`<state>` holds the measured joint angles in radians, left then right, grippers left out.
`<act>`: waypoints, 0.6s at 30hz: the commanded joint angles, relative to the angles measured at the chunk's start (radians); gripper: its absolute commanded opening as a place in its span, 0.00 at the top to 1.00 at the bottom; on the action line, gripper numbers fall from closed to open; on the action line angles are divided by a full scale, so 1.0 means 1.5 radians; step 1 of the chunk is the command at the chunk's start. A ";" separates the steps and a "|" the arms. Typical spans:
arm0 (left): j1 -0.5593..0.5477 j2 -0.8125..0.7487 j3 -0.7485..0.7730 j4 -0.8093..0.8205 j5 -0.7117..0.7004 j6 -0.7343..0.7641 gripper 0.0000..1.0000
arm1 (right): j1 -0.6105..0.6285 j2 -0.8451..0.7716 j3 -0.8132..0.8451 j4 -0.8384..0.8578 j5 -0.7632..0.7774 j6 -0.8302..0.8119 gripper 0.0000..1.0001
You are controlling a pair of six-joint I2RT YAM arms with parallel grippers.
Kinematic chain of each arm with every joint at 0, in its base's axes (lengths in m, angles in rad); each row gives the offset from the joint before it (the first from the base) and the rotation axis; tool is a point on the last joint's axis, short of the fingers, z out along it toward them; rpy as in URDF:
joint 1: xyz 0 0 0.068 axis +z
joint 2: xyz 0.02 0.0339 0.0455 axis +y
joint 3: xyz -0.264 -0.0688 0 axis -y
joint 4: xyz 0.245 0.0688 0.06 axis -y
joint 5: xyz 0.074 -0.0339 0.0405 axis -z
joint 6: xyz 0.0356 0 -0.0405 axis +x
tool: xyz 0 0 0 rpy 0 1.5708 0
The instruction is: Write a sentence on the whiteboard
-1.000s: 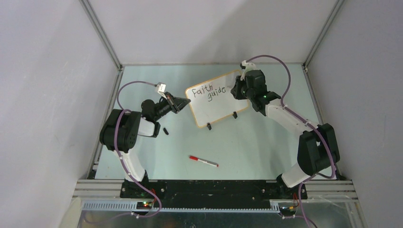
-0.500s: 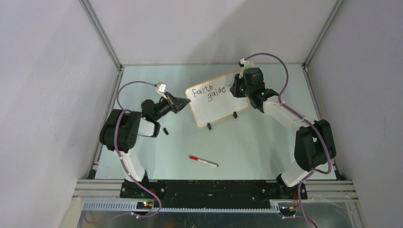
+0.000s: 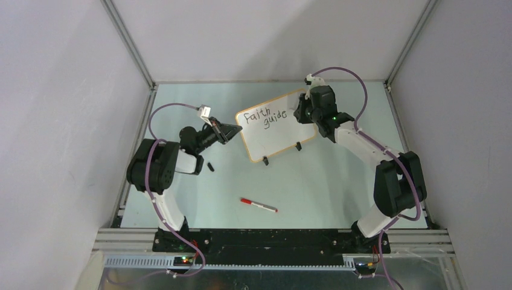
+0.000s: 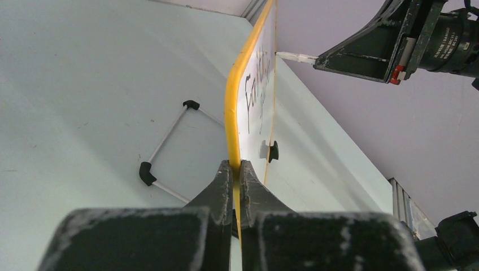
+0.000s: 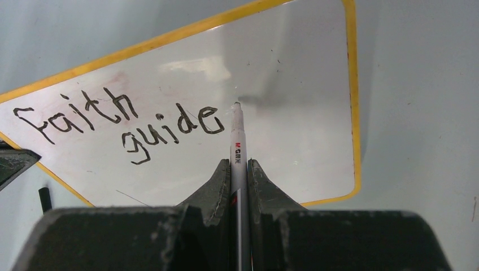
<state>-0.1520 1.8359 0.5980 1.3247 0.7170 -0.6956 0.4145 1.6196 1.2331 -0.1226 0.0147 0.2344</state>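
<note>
The whiteboard (image 3: 279, 136) stands tilted at the back centre, its orange frame seen edge-on (image 4: 239, 96) in the left wrist view. Black lettering (image 5: 118, 121) on it reads "faith" and, lower right, "guide" (image 3: 265, 116). My left gripper (image 3: 233, 130) is shut on the board's left edge, its fingers pinching the frame (image 4: 237, 166). My right gripper (image 5: 239, 165) is shut on a white marker (image 5: 237, 138) at the board's upper right (image 3: 300, 113). The marker's tip rests at the board just right of the "e", over bare white surface (image 5: 294, 84).
A red-capped marker (image 3: 258, 205) lies on the table toward the front centre. A small black cap (image 3: 211, 166) sits by the left arm. Two black clip feet (image 3: 265, 161) (image 3: 297, 145) and a wire stand (image 4: 169, 141) prop the board. Enclosure walls close in behind and at both sides.
My right gripper with the marker has shifted slightly right and back along the board, past the end of "guide". The left arm and the board have not moved.
</note>
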 commanded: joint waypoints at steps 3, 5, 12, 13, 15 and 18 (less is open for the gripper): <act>-0.002 -0.008 0.002 -0.004 -0.002 0.040 1.00 | -0.004 0.018 0.040 0.002 0.006 -0.001 1.00; -0.002 -0.007 0.002 -0.003 -0.002 0.040 1.00 | -0.004 0.022 0.045 0.001 0.002 0.000 1.00; -0.002 -0.008 0.002 -0.003 -0.002 0.040 1.00 | -0.007 0.030 0.052 -0.002 0.004 0.000 1.00; -0.002 -0.008 0.002 -0.003 -0.002 0.040 1.00 | -0.007 0.031 0.053 -0.004 0.004 0.001 1.00; -0.002 -0.008 0.003 -0.003 -0.001 0.040 1.00 | -0.007 0.033 0.054 -0.003 0.001 0.001 1.00; -0.002 -0.008 0.003 -0.004 -0.001 0.040 1.00 | -0.007 0.032 0.055 -0.002 -0.002 0.001 1.00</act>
<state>-0.1524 1.8359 0.5980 1.3243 0.7162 -0.6956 0.4095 1.6588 1.2713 -0.1413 0.0139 0.2348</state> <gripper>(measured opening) 0.017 0.145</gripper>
